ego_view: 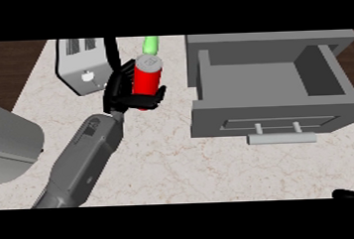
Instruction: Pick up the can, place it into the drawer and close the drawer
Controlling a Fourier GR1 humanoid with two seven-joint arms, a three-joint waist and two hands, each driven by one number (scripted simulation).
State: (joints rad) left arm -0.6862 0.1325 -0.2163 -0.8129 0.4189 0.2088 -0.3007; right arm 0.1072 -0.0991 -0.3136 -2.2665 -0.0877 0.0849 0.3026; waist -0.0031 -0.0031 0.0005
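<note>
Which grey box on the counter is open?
The drawer at the right is open: it is pulled out, its bare inside showing, handle toward the robot. The toaster at upper left is closed apart from its top slots.

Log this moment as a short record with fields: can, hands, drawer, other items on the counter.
can: red can, upright, left of the drawer
left robot hand: fingers curled round the can
right robot hand: only a tip shows at the lower right edge, state unclear
drawer: pulled open, nothing visible inside, handle facing the robot
other items: toaster behind left, green object behind the can
</note>
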